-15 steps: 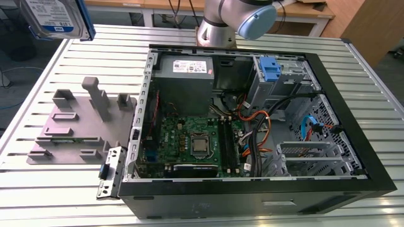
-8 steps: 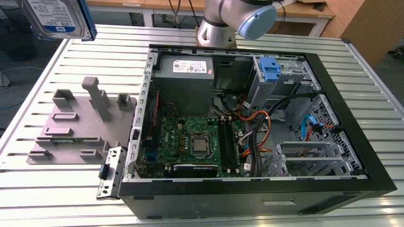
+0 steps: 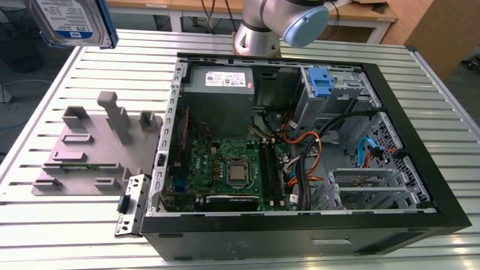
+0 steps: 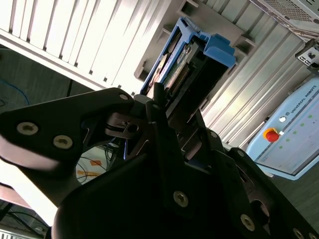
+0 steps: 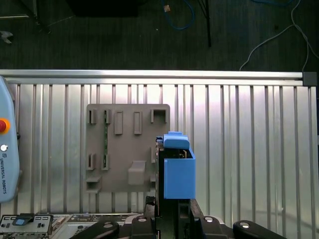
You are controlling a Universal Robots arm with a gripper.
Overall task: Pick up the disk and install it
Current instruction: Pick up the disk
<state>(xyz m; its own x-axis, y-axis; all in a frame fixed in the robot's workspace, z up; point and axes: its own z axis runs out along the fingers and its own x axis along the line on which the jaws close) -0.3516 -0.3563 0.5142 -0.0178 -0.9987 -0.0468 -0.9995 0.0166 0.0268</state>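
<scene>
The disk, silver with a white-and-blue label and blue side rails, hangs in the air above the table's far corner at the exterior view's left. In both wrist views my gripper is shut on it. The disk's blue rail end sticks out beyond the fingers, above the grey fixture plate. In the second wrist view the black fingers clamp the disk by its edge, and its connector side shows.
An open computer case lies on the slatted metal table, with a motherboard, cables, a grey power-supply box and a blue bracket in its drive bay. The grey fixture plate lies left of it, a front panel piece beside it.
</scene>
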